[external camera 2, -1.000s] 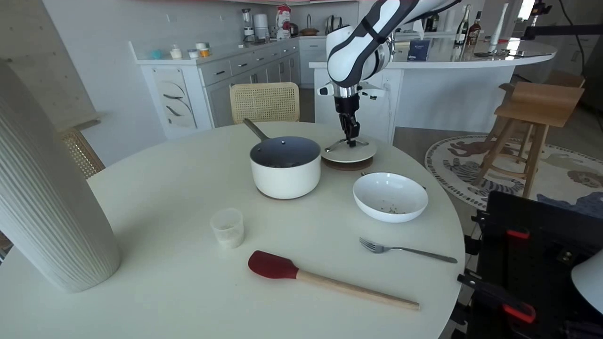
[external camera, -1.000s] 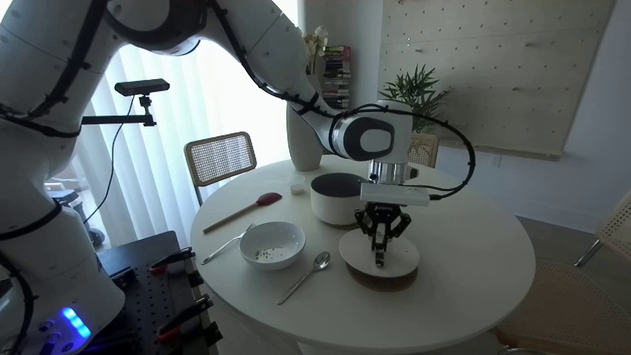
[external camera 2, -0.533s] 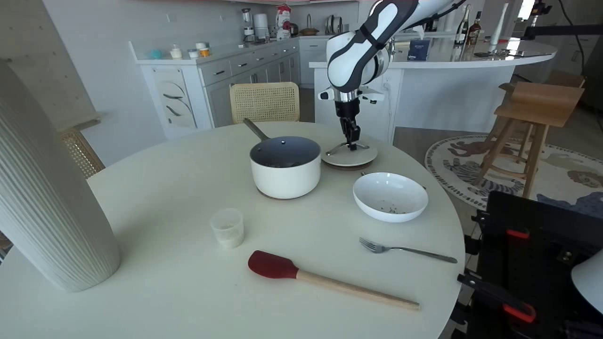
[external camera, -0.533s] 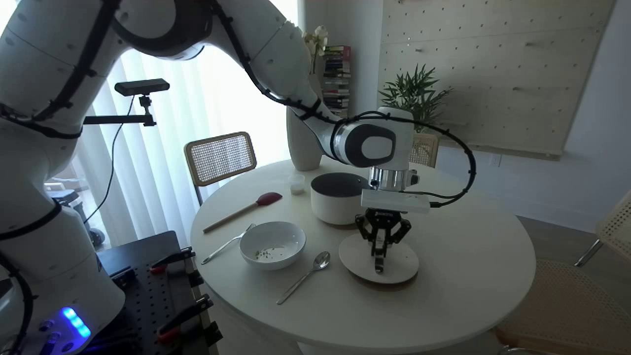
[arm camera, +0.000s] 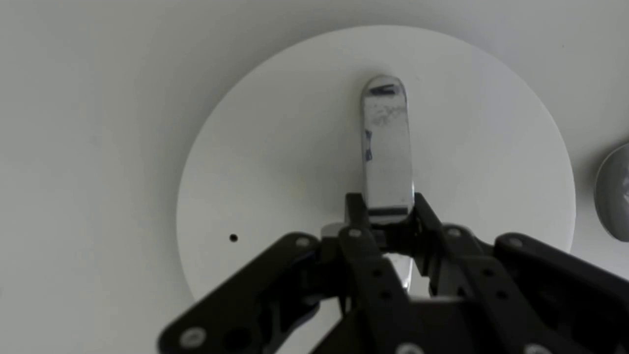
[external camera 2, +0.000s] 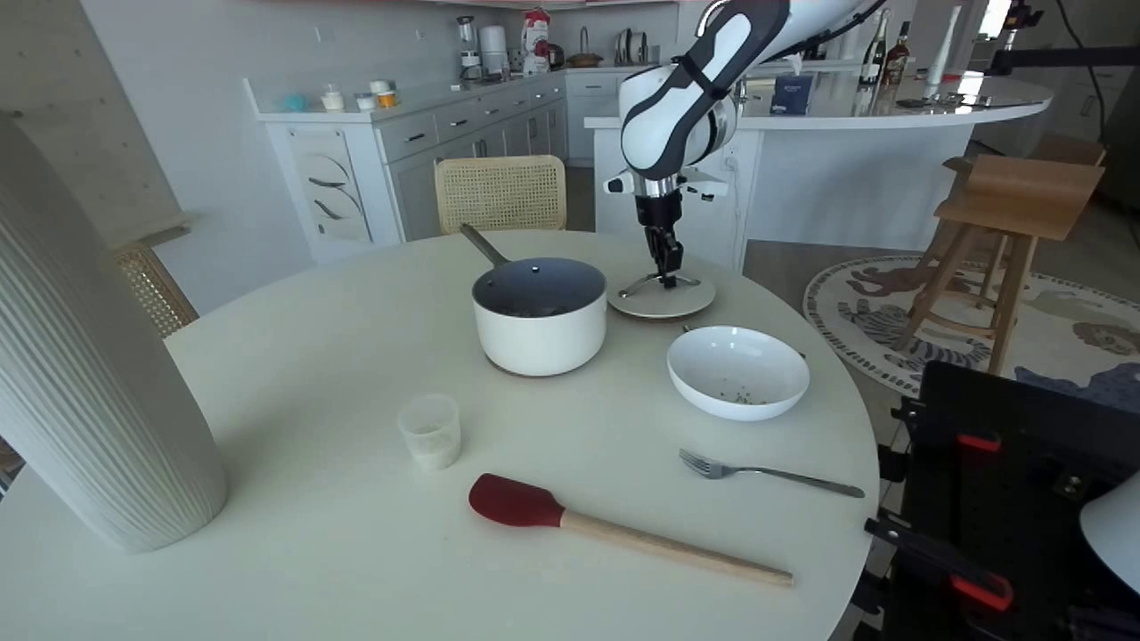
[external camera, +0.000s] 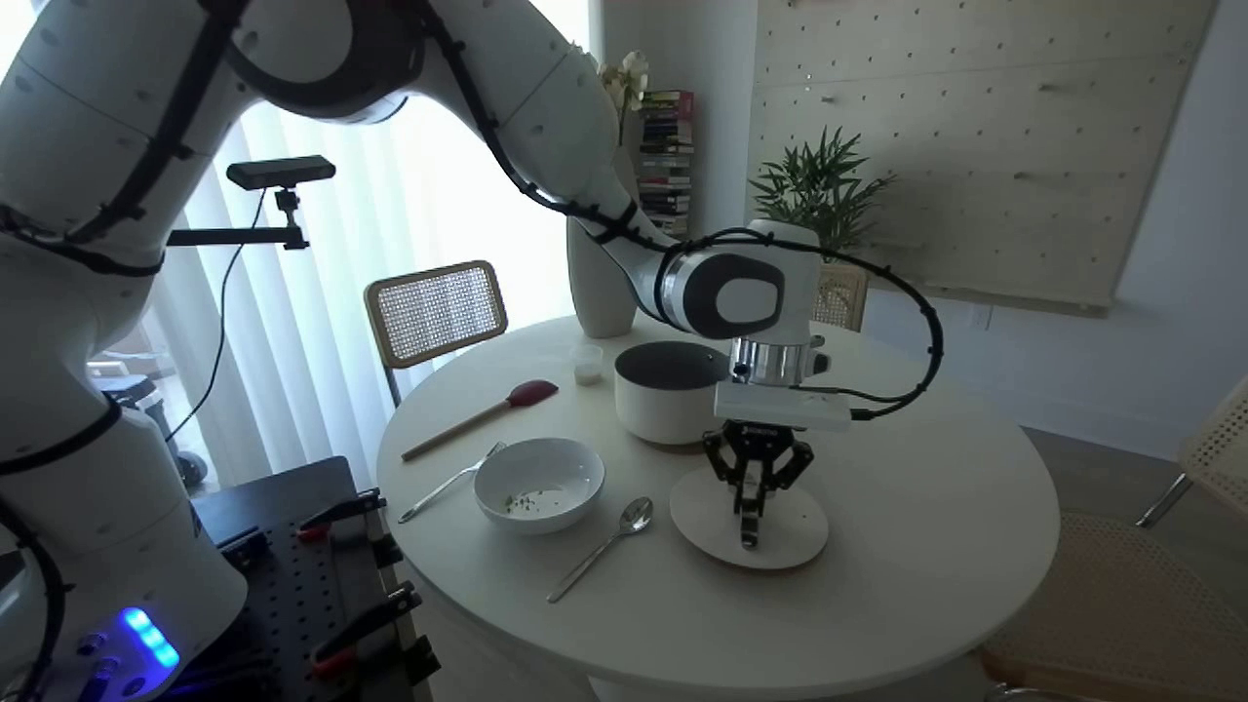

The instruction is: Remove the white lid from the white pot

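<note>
The white lid (external camera: 704, 522) is a flat round disc with a shiny metal bar handle (arm camera: 387, 147). In both exterior views it lies low and almost level over a brown round mat, mostly hidden beneath it; it also shows in an exterior view (external camera 2: 663, 304). My gripper (arm camera: 383, 211) points down with its fingers closed on the lid's handle; it also shows in both exterior views (external camera: 750, 531) (external camera 2: 665, 278). The white pot (external camera 2: 539, 334) stands uncovered beside the lid, dark inside, with its long handle pointing away; it also shows in an exterior view (external camera: 665, 409).
A white bowl (external camera: 539, 487) and a spoon (external camera: 637, 515) lie near the lid. A fork (external camera 2: 757, 474), a red spatula (external camera 2: 623, 534), a clear cup (external camera 2: 431, 432) and a tall white vase (external camera 2: 98, 383) are also on the round table. Chairs stand around it.
My gripper has moved down with the lid in it. The lid has lowered over the brown mat and now hides nearly all of it. The pot has not moved.
</note>
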Action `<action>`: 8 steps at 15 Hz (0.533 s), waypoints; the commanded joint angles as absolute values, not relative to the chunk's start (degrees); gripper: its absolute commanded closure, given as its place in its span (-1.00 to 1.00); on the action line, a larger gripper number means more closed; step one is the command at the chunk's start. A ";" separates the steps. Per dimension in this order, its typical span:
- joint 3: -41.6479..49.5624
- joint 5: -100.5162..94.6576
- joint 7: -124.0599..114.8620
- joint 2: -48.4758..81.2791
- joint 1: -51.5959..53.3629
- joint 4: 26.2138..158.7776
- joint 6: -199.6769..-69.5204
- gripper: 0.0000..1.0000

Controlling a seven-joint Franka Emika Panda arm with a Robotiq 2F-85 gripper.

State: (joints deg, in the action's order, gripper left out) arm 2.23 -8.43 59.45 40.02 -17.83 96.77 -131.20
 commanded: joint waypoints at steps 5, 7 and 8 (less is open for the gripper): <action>1.44 -6.86 61.30 39.94 -19.08 96.22 -131.02 0.88; 1.41 -6.87 61.18 40.19 -18.99 96.01 -130.91 0.88; 1.40 -6.88 61.06 40.29 -18.90 95.91 -130.80 0.88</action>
